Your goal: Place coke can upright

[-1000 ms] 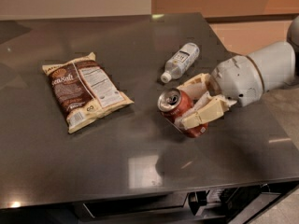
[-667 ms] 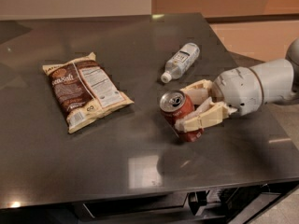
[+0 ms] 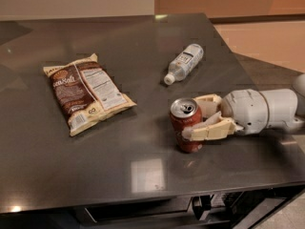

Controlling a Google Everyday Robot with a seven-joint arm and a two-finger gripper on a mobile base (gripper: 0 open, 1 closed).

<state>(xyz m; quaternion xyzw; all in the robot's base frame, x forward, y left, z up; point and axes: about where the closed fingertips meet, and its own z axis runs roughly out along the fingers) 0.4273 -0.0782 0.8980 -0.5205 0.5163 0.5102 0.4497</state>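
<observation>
1. Starting on the left, a bag of chips lies flat on the dark grey table. The bag is brown and pale yellow, and its side with the white label faces up. It lies at a slant.
2. Next comes a clear plastic bottle, a bit past the middle and toward the far side of the table. It lies on its side. It has a white label, and its white cap points to the near left. It is well apart from the bag and touches nothing but the table.
3. Closer to the front than the bottle, the coke can stands up on its bottom on the table. It is red, and its silver top with the pull tab faces up. It sits right of the middle, near the bottle but not touching it, and well apart from the bag.
4. The gripper has hold of the can. Its two cream fingers are closed in on the can, one across the near side and one at the far side, with only the can between them.
5. Behind the gripper, the fat white arm comes in from the right edge, low over the table.
6. Past the table, at the far right, is a tan floor.
</observation>
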